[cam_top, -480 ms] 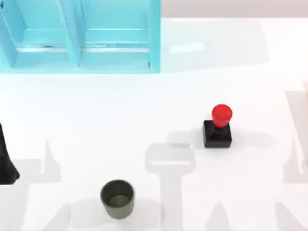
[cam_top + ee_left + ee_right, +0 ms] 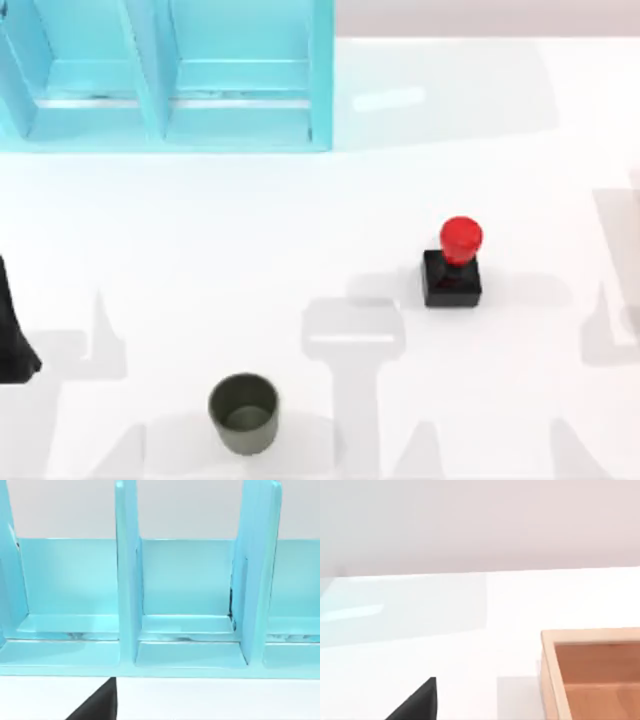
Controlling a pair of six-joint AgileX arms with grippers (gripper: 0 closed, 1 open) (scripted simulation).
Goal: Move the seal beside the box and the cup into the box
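Right arm's shadow shifted; black-based, red-knobbed seal (image 2: 453,264) upright.

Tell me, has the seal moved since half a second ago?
No. The seal keeps its place relative to the cup and the blue rack.

seal (image 2: 453,264) upright mid-right, cup (image 2: 243,412) upright at the front, left of centre

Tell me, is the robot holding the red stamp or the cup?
Neither. The seal and the cup stand alone on the table, nothing touching them.
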